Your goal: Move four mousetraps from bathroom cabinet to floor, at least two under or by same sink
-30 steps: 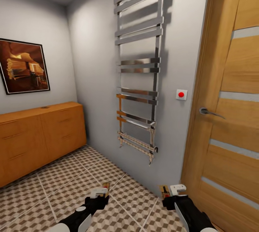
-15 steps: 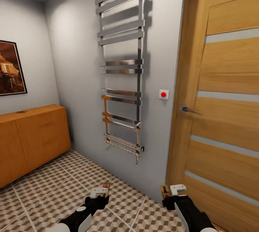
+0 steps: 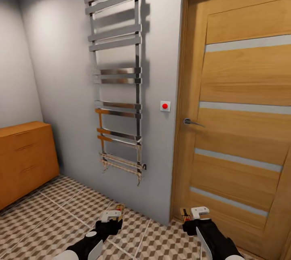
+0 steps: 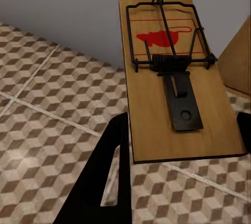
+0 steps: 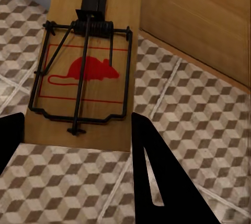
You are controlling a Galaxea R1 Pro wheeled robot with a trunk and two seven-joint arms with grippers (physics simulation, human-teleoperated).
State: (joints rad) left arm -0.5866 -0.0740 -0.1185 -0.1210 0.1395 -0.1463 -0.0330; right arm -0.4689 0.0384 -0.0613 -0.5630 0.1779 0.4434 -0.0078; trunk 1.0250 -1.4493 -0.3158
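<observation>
- The left wrist view shows the detail that the head view cannot: the mousetrap (image 4: 175, 75) in the left gripper (image 4: 180, 145) is a tan board with a dark wire bar, a spring and a red mouse mark, clamped between two black fingers (image 4: 107, 177), one along each long edge.
- The right wrist view gives the same close look at the second mousetrap (image 5: 86, 72), held between the right gripper (image 5: 78, 153)'s black fingers (image 5: 157, 177) with the red mouse printed inside the wire frame.
- Both wrist views show the cube-patterned bathroom floor (image 4: 47, 98) beneath the traps, so each trap is held off the tiles.
- The head view supplies the room: the orange-brown cabinet (image 3: 24, 161) at the far left, a chrome towel rail (image 3: 117, 78) on the grey wall, a red button (image 3: 165, 105) beside a wooden door (image 3: 242, 118).
- In the head view both arms reach forward low over the floor, well apart, the left gripper (image 3: 112, 216) toward the wall and the right gripper (image 3: 194, 215) near the foot of the door, each with a small trap sticking up.
</observation>
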